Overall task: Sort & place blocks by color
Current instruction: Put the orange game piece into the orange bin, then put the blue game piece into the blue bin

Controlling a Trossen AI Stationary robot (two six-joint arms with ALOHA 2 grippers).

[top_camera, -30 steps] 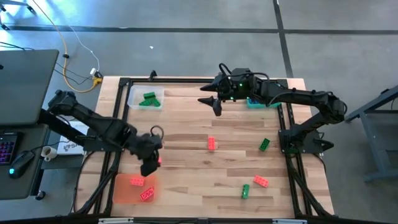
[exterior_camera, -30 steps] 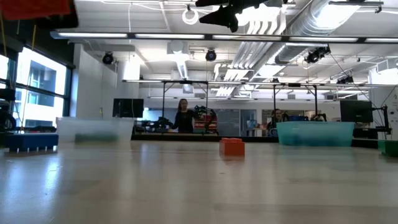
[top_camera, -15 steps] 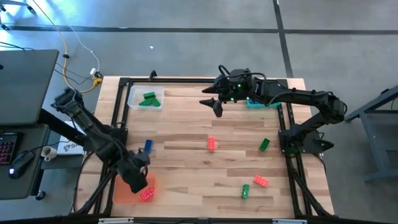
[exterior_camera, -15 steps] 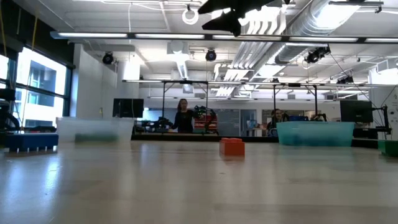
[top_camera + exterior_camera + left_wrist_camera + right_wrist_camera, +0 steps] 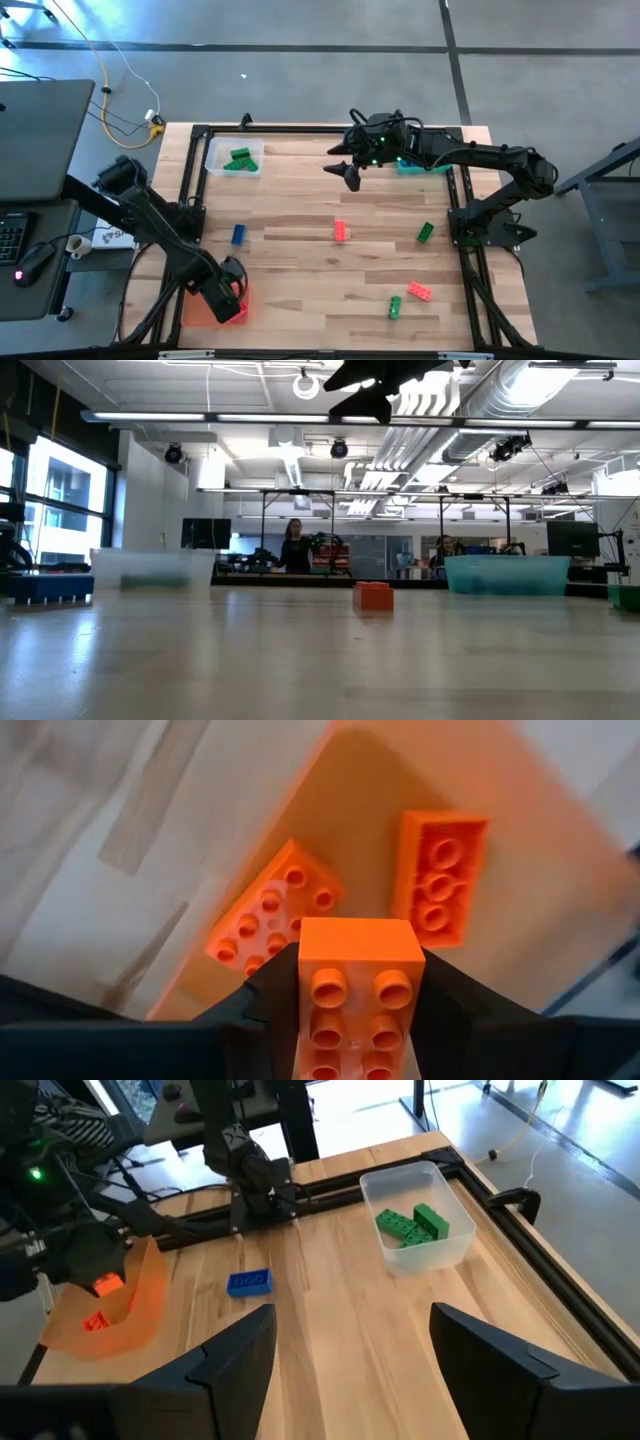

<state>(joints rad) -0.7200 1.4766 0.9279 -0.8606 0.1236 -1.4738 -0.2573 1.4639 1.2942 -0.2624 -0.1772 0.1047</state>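
Note:
My left gripper (image 5: 232, 296) (image 5: 355, 965) is over the orange tray (image 5: 200, 305) at the table's near left corner, shut on a red brick (image 5: 355, 995). Two more red bricks (image 5: 270, 910) (image 5: 440, 880) lie flat in that tray. My right gripper (image 5: 348, 172) (image 5: 350, 1340) hangs open and high over the far middle of the table. Loose on the wood lie a blue brick (image 5: 238, 234) (image 5: 248, 1282), a red brick (image 5: 341, 230) (image 5: 372, 596), a green brick (image 5: 425, 232), and another red (image 5: 419, 291) and green (image 5: 395, 307). My left gripper pinches the red brick between its two fingers (image 5: 265, 1005), which lie against its two long sides (image 5: 305, 970). The fingers point down from above, and the studded face shows between them. The brick is held above the tray's floor, over the two bricks lying there.
A clear tray (image 5: 235, 158) (image 5: 415, 1225) with green bricks sits at the far left corner. A teal tray (image 5: 410, 165) (image 5: 510, 575) sits at the far right, under my right arm. The black frame rails (image 5: 190, 200) run along the table's edges. People show in the room beyond.
My left gripper has carried the red brick from the table's left middle toward the near edge and now holds it over the orange tray. As the arm left, the blue brick came into sight on the wood. My right arm has stayed near the far edge.

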